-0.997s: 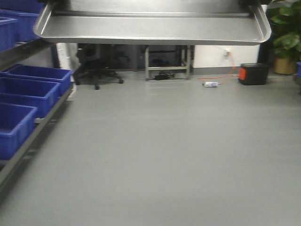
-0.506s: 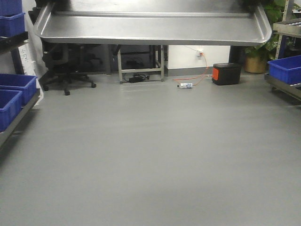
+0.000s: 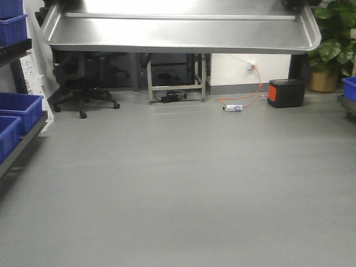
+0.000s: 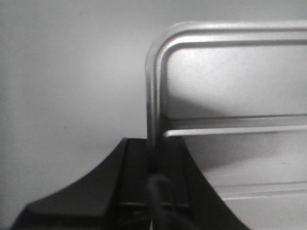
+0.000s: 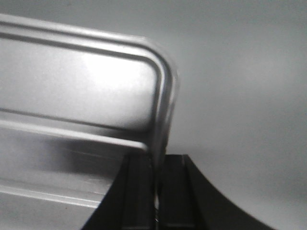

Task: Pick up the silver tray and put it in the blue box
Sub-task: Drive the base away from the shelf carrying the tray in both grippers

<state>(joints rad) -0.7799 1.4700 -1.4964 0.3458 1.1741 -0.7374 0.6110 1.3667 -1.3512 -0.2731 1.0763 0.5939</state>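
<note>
My left pincer (image 4: 153,149) pinches the silver tray (image 4: 230,81) by one short-end rim, and my right pincer (image 5: 156,162) pinches the opposite rim. Only the wrist views show these grips. The front view shows the tray aloft and level, long axis left-to-right, above the grey floor (image 3: 183,183). Blue bins (image 3: 19,108) sit far left.

One tray (image 3: 178,34) is being counted. One left hand (image 4: 153,149) and one right hand (image 5: 156,162) are being seen, two in all. Five boxes (image 3: 21,105) are being shown in part, four at the left and one at the right edge. One chair (image 3: 83,83), one frame (image 3: 175,86), one plant (image 3: 334,39), one black case (image 3: 286,93), one cable (image 3: 253,95) and one white item (image 3: 233,108) are being seen.
</note>
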